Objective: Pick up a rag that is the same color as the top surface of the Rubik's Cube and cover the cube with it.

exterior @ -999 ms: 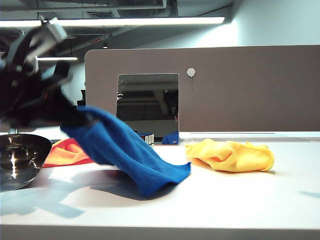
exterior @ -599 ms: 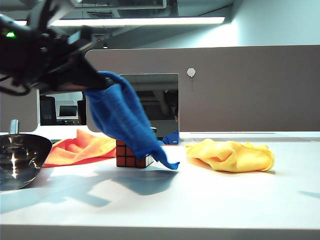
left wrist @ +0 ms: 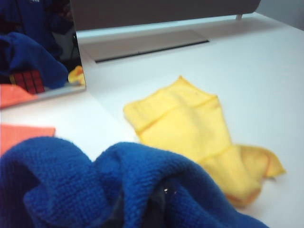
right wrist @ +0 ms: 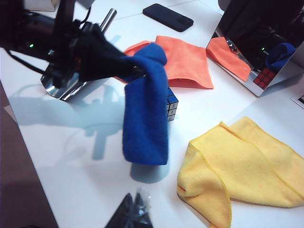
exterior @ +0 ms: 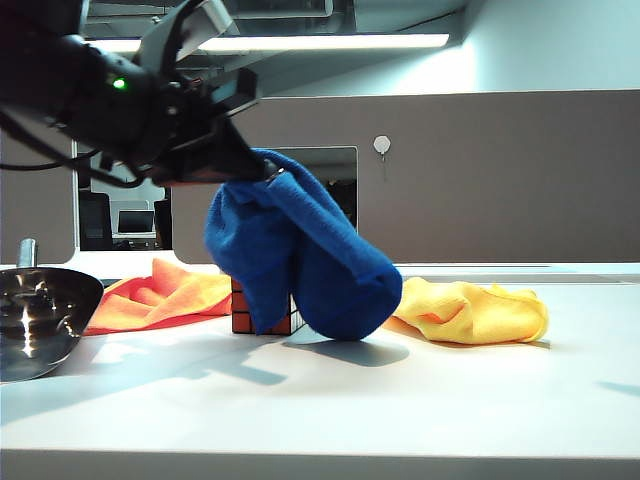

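My left gripper (exterior: 262,172) is shut on the deep blue rag (exterior: 300,250), holding it by a bunched top above the table. The rag hangs down in a long fold (right wrist: 145,118) in front of the Rubik's Cube (exterior: 240,312), its lower end close to the tabletop. Only an edge of the cube shows beside the rag (right wrist: 172,105). In the left wrist view the rag (left wrist: 95,185) wraps the jaws and hides them. My right gripper (right wrist: 135,203) is shut and holds nothing, high above the table, apart from the rag.
A yellow cloth (exterior: 470,310) lies right of the cube, an orange cloth (exterior: 160,295) left of it. A metal bowl (exterior: 40,315) stands at the far left. A mirror (exterior: 320,170) leans on the partition behind. A black phone (right wrist: 167,16) lies beyond the orange cloth.
My left arm has lifted the rag off the table and carried it right, over the cube. The rag now hangs in front of the cube and hides most of it.
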`<state>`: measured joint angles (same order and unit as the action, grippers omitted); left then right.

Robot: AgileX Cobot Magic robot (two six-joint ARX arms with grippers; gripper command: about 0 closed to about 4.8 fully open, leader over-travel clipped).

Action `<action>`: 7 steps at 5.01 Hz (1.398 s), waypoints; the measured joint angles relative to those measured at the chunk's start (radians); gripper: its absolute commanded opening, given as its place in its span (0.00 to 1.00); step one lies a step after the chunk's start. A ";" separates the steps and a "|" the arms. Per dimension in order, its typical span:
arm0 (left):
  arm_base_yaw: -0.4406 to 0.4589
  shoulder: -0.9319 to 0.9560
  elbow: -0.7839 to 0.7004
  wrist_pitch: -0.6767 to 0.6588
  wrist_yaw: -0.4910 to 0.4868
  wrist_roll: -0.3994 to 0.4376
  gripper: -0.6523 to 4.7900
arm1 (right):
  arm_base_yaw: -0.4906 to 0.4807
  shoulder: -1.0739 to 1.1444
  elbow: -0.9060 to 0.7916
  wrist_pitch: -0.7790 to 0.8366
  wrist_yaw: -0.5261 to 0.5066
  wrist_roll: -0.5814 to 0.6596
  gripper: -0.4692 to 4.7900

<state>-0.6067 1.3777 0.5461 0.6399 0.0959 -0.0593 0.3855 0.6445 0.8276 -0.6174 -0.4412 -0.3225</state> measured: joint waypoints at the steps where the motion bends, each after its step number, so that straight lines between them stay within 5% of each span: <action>1: 0.000 0.024 0.039 0.024 0.000 0.019 0.11 | 0.000 0.000 0.000 0.000 0.000 0.000 0.08; 4: 0.023 0.028 0.177 0.049 0.033 0.090 0.11 | 0.000 0.000 0.000 0.000 0.000 0.000 0.08; 6: 0.068 0.124 0.176 -0.214 0.016 0.057 0.11 | 0.000 0.000 0.000 0.000 0.000 0.000 0.08; 7: 0.063 0.146 0.176 -0.243 0.019 0.046 0.11 | 0.000 0.000 0.000 0.000 0.000 0.000 0.08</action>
<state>-0.5434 1.5238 0.7223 0.3973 0.1154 -0.0132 0.3855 0.6441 0.8276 -0.6174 -0.4412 -0.3225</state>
